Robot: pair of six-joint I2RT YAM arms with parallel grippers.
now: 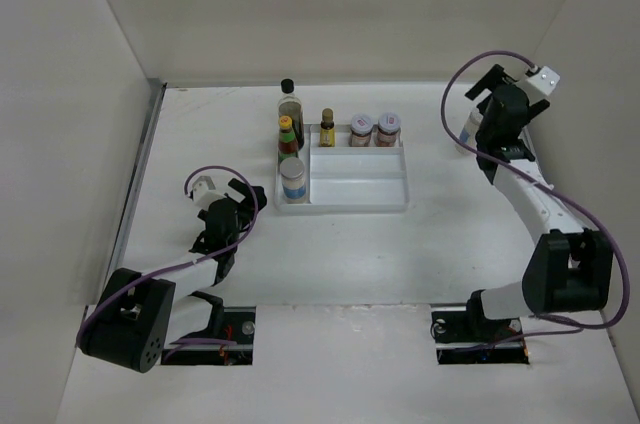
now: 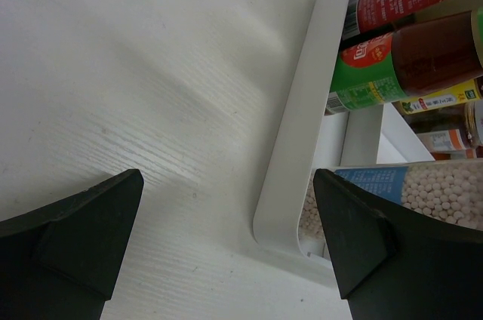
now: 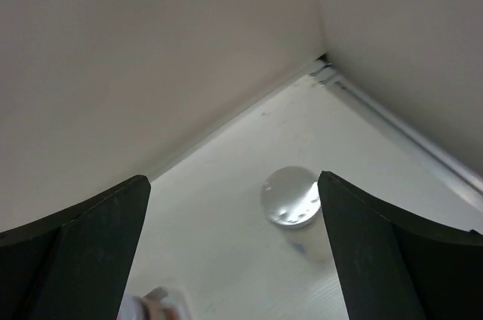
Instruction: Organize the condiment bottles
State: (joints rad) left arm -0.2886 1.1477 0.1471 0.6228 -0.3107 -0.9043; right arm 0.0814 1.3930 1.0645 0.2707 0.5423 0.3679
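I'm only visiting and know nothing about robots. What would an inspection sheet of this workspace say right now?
Surface: white table, faint wood grain, no spills seen.
Job's things: tall black-capped bottle, yellow-capped bottle, small amber bottle, two labelled shakers and blue-labelled jar stand in the white tray; one white shaker stands apart, far right.
Clutter: nothing seen.
Grippers: left gripper open, empty, near the tray's left side; right gripper open above the white shaker, not holding it.
Cables: purple cables loop off both arms.
Surroundings: plain white walls on three sides.
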